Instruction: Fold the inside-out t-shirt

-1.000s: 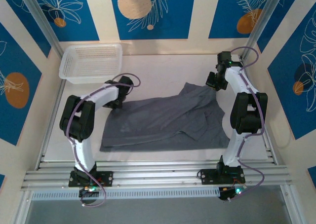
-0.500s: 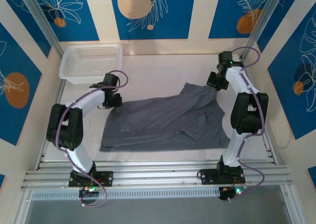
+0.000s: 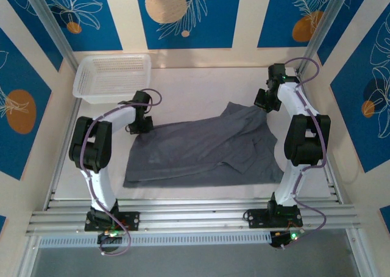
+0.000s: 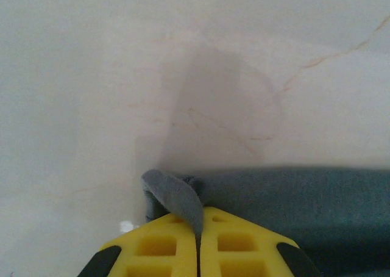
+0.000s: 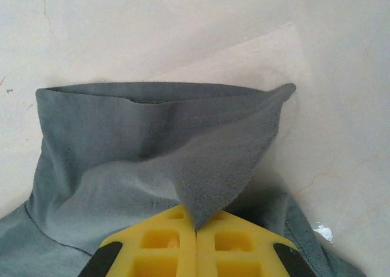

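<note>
Left jaws have closed on the inside-out t-shirt (image 3: 201, 152) corner; right jaws clamp its edge

White links and black joints make up the left arm (image 3: 116, 114) and right arm (image 3: 294, 100); purple cables (image 3: 303, 61) loop alongside. Black bases (image 3: 111, 219) carry green lights (image 3: 111, 233). Yellow gripper fingers (image 4: 155, 246) show square recesses.

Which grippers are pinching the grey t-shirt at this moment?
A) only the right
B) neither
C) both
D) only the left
C: the left gripper has a fold of the t-shirt caught between its shut yellow fingers, and the right gripper clamps a flap of the fabric in the same way.
</note>
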